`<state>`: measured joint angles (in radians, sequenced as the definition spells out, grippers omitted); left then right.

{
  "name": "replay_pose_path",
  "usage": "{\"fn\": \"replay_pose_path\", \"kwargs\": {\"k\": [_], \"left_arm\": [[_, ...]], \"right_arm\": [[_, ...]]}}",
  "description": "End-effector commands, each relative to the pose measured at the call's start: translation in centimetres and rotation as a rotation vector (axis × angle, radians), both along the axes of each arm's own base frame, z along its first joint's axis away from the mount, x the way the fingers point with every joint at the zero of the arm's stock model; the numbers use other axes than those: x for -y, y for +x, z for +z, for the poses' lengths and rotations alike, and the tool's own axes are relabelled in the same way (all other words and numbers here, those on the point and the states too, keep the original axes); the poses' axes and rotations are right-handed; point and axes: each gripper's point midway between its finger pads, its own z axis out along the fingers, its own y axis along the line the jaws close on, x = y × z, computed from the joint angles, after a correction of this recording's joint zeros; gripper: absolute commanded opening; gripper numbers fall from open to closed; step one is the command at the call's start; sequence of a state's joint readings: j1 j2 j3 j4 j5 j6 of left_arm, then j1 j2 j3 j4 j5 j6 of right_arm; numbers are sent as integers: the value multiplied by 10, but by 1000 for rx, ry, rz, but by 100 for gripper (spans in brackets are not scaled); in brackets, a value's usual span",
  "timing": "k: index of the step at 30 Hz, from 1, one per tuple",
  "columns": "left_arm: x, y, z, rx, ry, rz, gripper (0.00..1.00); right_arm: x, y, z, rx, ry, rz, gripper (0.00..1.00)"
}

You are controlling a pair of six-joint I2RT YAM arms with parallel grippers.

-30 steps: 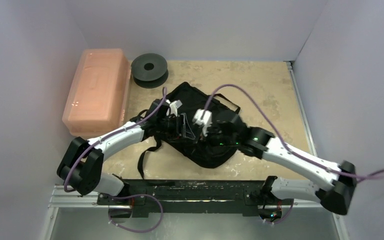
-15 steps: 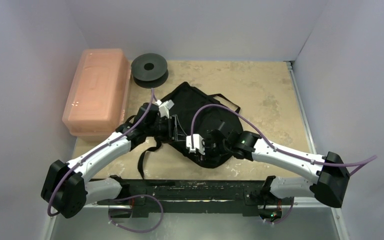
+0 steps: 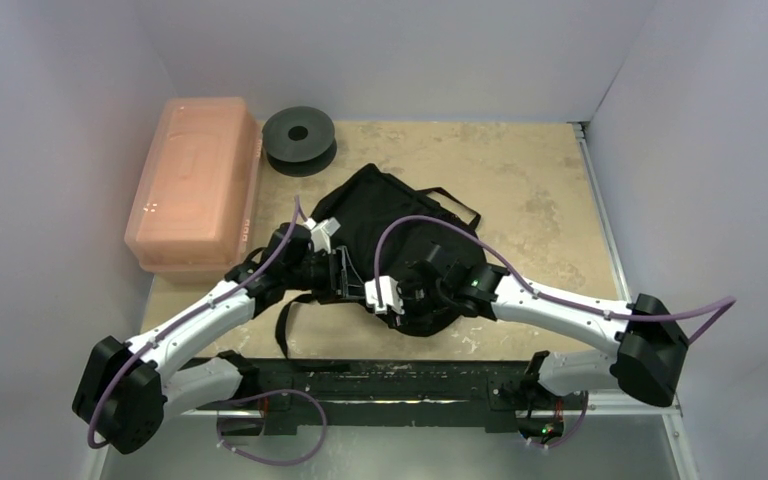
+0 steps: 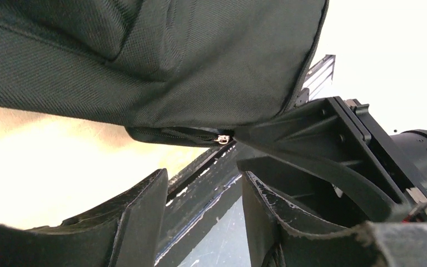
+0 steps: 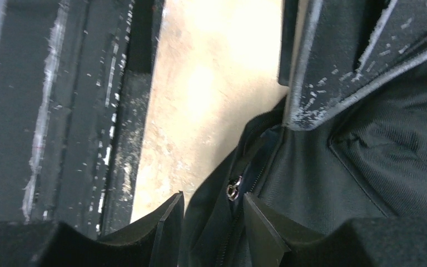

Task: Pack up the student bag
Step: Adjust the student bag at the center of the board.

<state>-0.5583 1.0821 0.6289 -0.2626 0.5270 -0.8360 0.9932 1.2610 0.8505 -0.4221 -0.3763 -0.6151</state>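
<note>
The student bag [image 3: 390, 225], a soft black backpack, lies in the middle of the tan table. Its near end is between the two grippers. My left gripper [image 3: 353, 283] is at the bag's near left edge. In the left wrist view it [image 4: 203, 183] is open and empty, just below the bag [image 4: 144, 61] and a small metal zip pull [image 4: 222, 139]. My right gripper [image 3: 407, 308] is at the near corner. In the right wrist view it [image 5: 213, 203] is open, its fingers either side of the bag's zipped edge [image 5: 322, 178], with the zip pull [image 5: 233, 189] between them.
A pink translucent box [image 3: 195, 185] stands at the back left, with a black round spool [image 3: 299, 138] beside it. A loose black strap [image 3: 288, 318] trails toward the black rail [image 3: 380, 375] at the near edge. White walls enclose the table.
The right arm has stretched out lower, and both arms have moved toward the near edge. The right gripper has come down at the bag's near end; the left has moved nearer without coming down.
</note>
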Motion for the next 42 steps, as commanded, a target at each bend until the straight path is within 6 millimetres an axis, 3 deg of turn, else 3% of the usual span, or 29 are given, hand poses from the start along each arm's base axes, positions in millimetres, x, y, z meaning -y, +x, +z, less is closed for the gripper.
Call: {"fn": "replay_pose_path", "kwargs": {"k": [1,5,12,16,20,28,31,42], "left_arm": [[5,-3,5,-27,-67,6,50],[10,-5,-1,-90,-80,4,48],[22,-3,-10,-148,-121,-28,45],[30,-3,-16,-215,-159,-42,43],[30,-5,-25,-255,-150,-27,41],[33,-8,-41,-223,27,-68,43],[40,-7,-43,-227,45,-77,39],[48,-1,-48,-230,61,-53,42]], "right_arm": [[-1,16,-8,77,-26,-20,48],[5,14,-21,58,-70,-28,44],[17,15,-26,75,-99,-100,36],[18,7,-32,73,-124,-92,21],[14,4,-31,74,-119,-76,0],[10,5,-24,99,-92,-67,0],[10,5,-23,106,-94,-62,0],[9,3,-21,124,-94,-56,0]]}}
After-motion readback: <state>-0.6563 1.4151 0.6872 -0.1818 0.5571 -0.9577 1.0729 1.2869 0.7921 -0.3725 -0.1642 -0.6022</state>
